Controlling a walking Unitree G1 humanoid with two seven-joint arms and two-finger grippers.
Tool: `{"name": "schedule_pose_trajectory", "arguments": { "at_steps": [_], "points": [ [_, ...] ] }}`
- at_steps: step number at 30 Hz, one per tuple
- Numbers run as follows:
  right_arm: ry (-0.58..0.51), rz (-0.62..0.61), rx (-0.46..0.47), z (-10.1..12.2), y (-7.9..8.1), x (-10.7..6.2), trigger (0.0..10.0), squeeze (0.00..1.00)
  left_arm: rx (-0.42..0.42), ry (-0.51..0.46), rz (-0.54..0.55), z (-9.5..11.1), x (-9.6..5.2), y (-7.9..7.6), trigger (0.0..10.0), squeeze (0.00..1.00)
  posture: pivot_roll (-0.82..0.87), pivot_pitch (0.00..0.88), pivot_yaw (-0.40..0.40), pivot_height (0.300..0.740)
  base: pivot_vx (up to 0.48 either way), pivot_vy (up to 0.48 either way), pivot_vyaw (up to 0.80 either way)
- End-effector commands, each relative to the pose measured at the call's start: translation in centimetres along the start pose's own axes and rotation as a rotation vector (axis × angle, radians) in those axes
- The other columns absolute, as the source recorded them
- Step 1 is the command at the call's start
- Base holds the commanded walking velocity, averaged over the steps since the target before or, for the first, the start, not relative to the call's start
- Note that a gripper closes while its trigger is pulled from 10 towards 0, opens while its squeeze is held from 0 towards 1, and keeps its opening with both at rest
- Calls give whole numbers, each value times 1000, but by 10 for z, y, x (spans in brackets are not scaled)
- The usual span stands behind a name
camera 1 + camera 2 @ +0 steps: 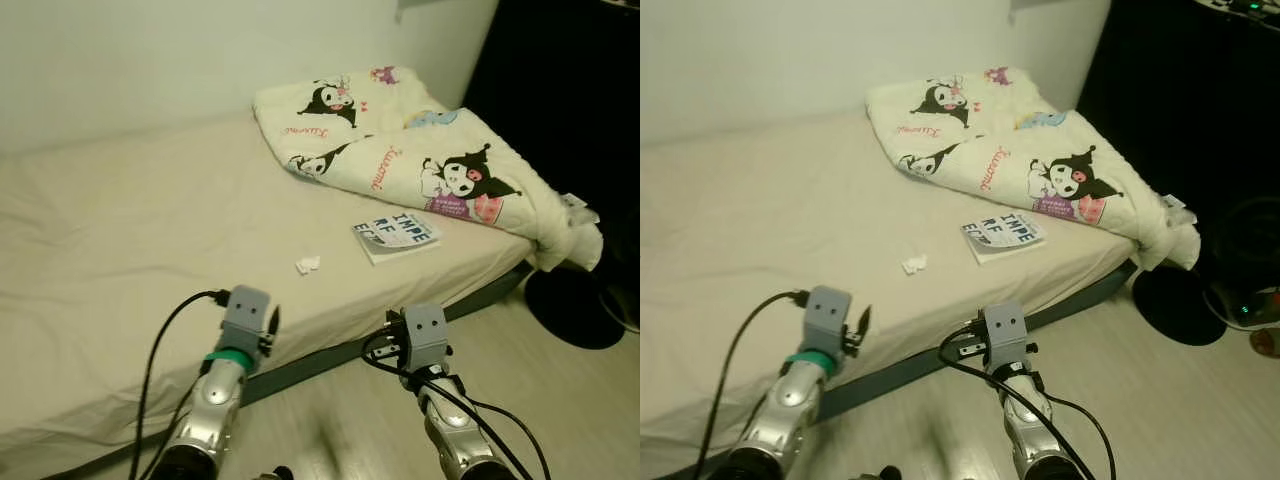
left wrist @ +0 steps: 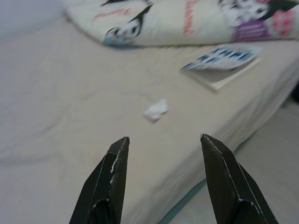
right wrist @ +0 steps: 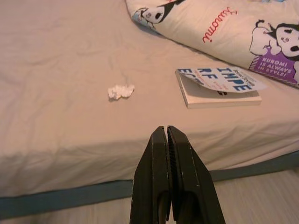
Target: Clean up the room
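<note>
Bed (image 1: 120, 230): low, covered with a plain cream sheet that lies loosely wrinkled; it carries all loose items listed here. Left claw (image 2: 161, 142): held above the floor just off the bed's near edge, fingers spread wide, nothing between them, aimed toward the tissue. Crumpled tissue (image 1: 308, 265): small white wad, lying alone on the sheet toward the near edge, roughly midway along the visible length, apart from the book. Judged very light, soft and compressible; it should crush rather than slip, so a pinch across its middle from above looks adequate, with care that the fingertips do not gather the sheet beneath it. Right claw (image 3: 169, 128): also off the near edge over the floor, fingers pressed together, holding nothing. Book (image 1: 396, 236): thin paperback with blue lettering on a pale cover, lying flat near the near edge, just in front of the folded blanket and not clearly touching it; the top cover lifts slightly. Judged light but stiff and flat, with a smooth cover likely to slide; the lifted cover edge or the side facing the near edge offers the best purchase, pinched across the thickness. Blanket (image 1: 420, 150): cream quilt with cartoon prints, folded at the far right corner, one end hanging over the right edge; soft, bulky, probably needing both claws.
</note>
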State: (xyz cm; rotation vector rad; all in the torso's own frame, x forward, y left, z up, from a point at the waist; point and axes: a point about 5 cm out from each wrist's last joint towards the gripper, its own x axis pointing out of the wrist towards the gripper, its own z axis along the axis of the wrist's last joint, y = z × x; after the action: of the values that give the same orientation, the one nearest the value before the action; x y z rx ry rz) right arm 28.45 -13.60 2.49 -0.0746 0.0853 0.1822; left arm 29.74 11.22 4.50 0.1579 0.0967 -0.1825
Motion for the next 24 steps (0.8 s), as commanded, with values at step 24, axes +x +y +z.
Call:
{"name": "schedule_pose_trajectory", "arguments": {
  "at_steps": [24],
  "points": [
    [32,-2,5,-7,-2,-8,10000,0,-19,31,-16,2,-5,-4,10000,0,-92,50,24,740,251,0,195]
  ]
}}
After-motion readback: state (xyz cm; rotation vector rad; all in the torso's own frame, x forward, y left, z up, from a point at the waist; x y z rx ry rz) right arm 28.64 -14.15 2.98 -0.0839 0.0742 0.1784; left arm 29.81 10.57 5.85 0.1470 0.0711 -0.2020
